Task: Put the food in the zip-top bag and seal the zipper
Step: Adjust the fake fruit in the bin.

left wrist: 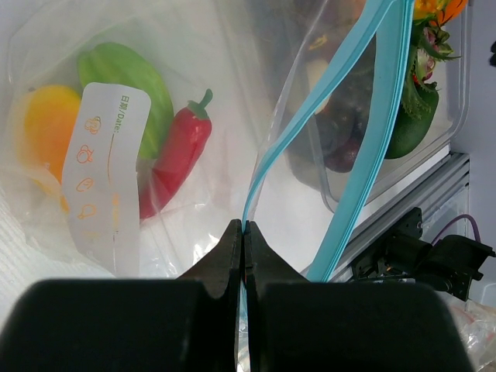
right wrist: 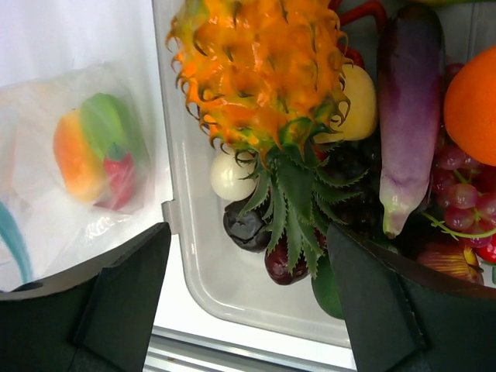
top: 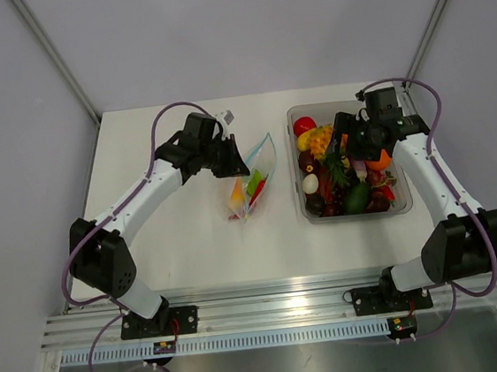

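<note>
Zip-top bag (top: 252, 178), clear and crumpled, shows its blue zipper (left wrist: 374, 116) parted.

Bright, even light floods the white table (top: 192, 236), shadows barely there. Glare sheens across the zip-top bag (left wrist: 225, 77) up close, and the left gripper (left wrist: 244, 240) looms dark and soft, out of focus.

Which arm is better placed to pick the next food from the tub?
Right. The right end effector hangs open directly over the toy pineapple in the clear tub. The left end effector is shut on the zipper, holding open the mouth of the zip-top bag.
</note>
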Tool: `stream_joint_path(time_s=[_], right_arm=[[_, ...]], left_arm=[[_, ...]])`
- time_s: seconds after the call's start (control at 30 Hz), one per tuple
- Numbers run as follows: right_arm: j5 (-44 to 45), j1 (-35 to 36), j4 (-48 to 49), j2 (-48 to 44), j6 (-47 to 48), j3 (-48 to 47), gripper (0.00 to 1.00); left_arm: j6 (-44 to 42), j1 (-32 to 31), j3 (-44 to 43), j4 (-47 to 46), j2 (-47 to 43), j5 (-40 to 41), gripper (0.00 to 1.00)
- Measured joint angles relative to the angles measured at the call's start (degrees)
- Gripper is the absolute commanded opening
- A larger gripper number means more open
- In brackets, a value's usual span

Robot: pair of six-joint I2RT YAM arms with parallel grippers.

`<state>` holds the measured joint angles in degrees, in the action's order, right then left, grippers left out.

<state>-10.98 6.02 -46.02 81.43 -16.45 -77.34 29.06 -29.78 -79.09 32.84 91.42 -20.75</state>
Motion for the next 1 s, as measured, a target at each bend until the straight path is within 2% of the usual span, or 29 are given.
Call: stream_joint_path(time_s=[0.2, 0.4, 0.53, 0.57, 0.67, 0.7, 1.0], right_arm=[[0.0, 0.8, 1.5, 0.6, 0.5, 4.8, 0.82], [-0.2, 1.7, 4.4, 5.4, 1.8, 6.7, 0.65], [0.5, 2.7, 5.1, 8.9, 2.4, 7.5, 0.41], [0.6, 2.9, 5.1, 9.0, 2.4, 7.9, 0.24], [1.0, 3.0, 5.6, 8.7, 2.2, 8.1, 0.03], [0.9, 3.1, 5.9, 8.3, 2.0, 8.1, 0.00], [-2.8, 3.1, 7.8, -1.5, -6.3, 9.7, 0.00]], left_arm=[[0.0, -0.5, 0.0, 0.0, 0.0, 0.0, 0.00], [0.1, -0.8, 0.0, 0.0, 0.0, 0.0, 0.00], [0.2, -1.1, 0.0, 0.0, 0.0, 0.0, 0.00], [0.2, -1.2, 0.0, 0.0, 0.0, 0.0, 0.00], [0.2, -1.2, 0.0, 0.0, 0.0, 0.0, 0.00], [0.2, -1.3, 0.0, 0.0, 0.0, 0.0, 0.00], [0.2, -1.6, 0.0, 0.0, 0.0, 0.0, 0.00]])
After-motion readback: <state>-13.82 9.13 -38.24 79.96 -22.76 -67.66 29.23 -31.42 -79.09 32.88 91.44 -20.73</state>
